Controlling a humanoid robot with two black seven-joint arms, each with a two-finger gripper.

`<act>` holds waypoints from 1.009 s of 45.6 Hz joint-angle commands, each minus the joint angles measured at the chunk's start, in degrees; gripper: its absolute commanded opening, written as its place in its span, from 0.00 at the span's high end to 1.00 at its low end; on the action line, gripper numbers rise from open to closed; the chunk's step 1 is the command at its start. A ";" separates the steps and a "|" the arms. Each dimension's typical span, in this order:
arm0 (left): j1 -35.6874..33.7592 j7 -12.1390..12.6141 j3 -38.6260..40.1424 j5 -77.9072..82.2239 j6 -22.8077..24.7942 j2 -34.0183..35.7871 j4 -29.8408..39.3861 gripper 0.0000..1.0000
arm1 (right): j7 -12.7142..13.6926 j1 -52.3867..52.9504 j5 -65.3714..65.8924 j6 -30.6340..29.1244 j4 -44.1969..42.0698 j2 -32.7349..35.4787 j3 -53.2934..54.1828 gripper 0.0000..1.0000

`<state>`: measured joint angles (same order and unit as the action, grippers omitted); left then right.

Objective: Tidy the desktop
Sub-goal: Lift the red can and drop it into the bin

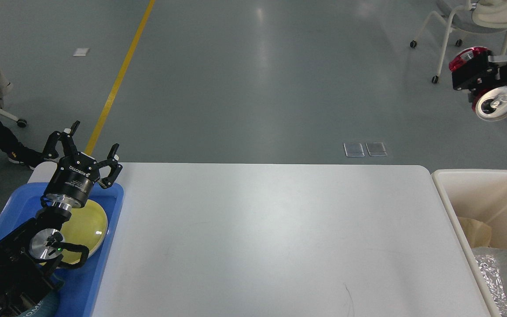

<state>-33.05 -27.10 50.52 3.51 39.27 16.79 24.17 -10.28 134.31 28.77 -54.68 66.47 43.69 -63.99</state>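
The white desktop [262, 237] fills the middle of the head view and nothing lies on it. My right gripper [473, 78] is high at the far right, above the table's far right part, shut on a crushed red can [495, 102] whose silver end faces me. My left gripper [82, 147] is open and empty, raised over the far end of the blue tray [104, 264]. Most of my right arm is out of view.
A yellow plate [87, 226] lies in the blue tray at the left. The cream bin [451, 207] stands at the table's right edge with crumpled foil [495, 275] and brown paper [473, 231] inside. A wheeled chair [469, 22] stands on the floor beyond.
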 commanded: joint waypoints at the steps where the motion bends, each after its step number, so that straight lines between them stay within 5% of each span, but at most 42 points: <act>1: 0.00 -0.06 0.02 0.00 0.02 0.00 0.00 0.00 | 0.09 -0.36 6.81 -0.32 -1.17 3.41 -0.43 1.00; 10: 0.00 -0.06 0.02 0.00 0.02 0.00 0.00 0.00 | 0.00 -13.00 15.00 5.53 -10.65 11.59 -0.08 1.00; 19: 0.00 -0.06 0.02 0.00 0.02 0.00 0.00 0.00 | -2.11 -43.31 14.30 30.31 -23.13 13.01 1.67 1.00; 27: 0.00 -0.06 0.02 0.00 0.02 0.00 0.00 0.00 | -3.25 -68.10 5.08 40.61 -32.09 7.83 9.93 1.00; 37: 0.00 -0.06 0.02 0.00 0.02 0.00 0.00 0.00 | -3.17 -96.06 -10.30 53.53 -55.29 -8.95 15.03 1.00; 40: 0.00 -0.06 0.02 0.00 -0.07 0.00 0.00 0.00 | -3.17 -99.32 -13.56 54.06 -58.47 -11.69 15.12 0.77; 41: 0.00 -0.06 0.02 0.00 -0.07 0.00 0.00 0.00 | -3.17 -99.59 -14.26 54.15 -58.74 -12.22 15.04 0.58; 43: 0.00 -0.06 0.02 0.00 -0.07 0.00 0.00 0.00 | -3.17 -99.68 -15.15 54.24 -58.74 -12.92 15.21 0.00; 46: 0.00 -0.06 0.02 0.00 0.02 0.00 0.00 0.00 | -3.08 -99.68 -15.24 54.24 -58.65 -13.27 15.30 0.00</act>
<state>-33.05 -27.17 50.54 3.52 39.29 16.79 24.17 -13.48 35.73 15.20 -0.79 8.76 32.10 -48.91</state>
